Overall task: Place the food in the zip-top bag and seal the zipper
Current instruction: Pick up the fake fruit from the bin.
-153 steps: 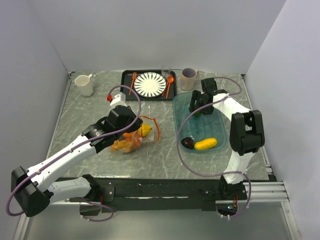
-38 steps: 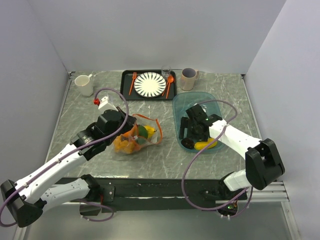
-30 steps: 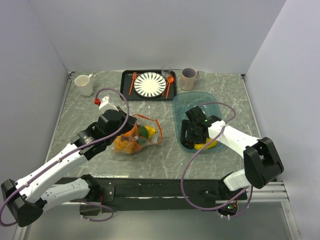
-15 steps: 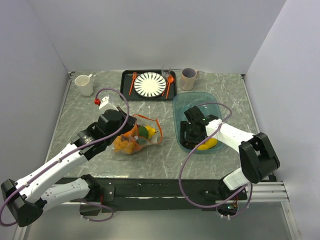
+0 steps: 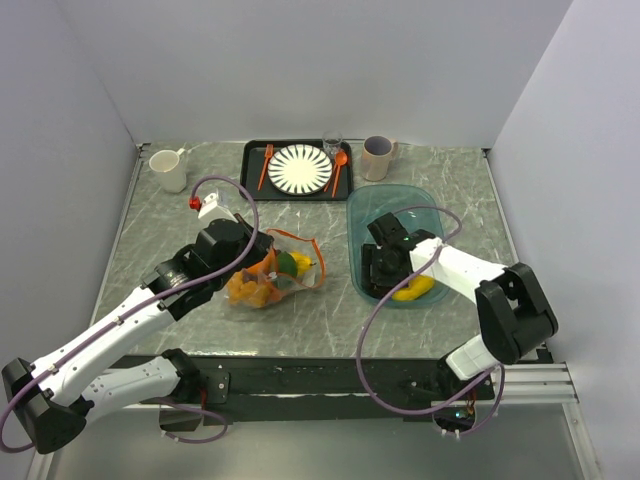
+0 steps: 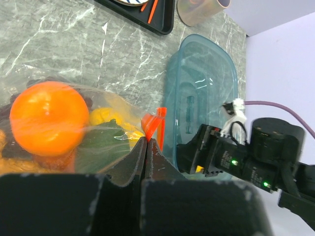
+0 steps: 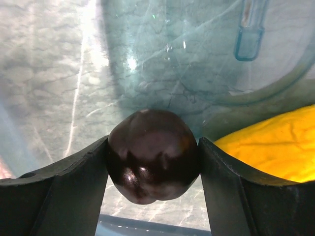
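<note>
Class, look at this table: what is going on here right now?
The left claw is pinched shut on the zipper of the zip-top bag, which holds an orange and a green piece. The right claw, down in the teal tub, grips a dark purple piece; a yellow piece lies beside it. The bag is not yet sealed.

No writing, label, brand, number or sign can be read in any of the views. The zip-top bag (image 5: 262, 285), the teal tub (image 5: 375, 200), the striped plate (image 5: 300, 168), the white mug (image 5: 168, 170) and the beige mug (image 5: 378, 157) carry no legible marks.
</note>
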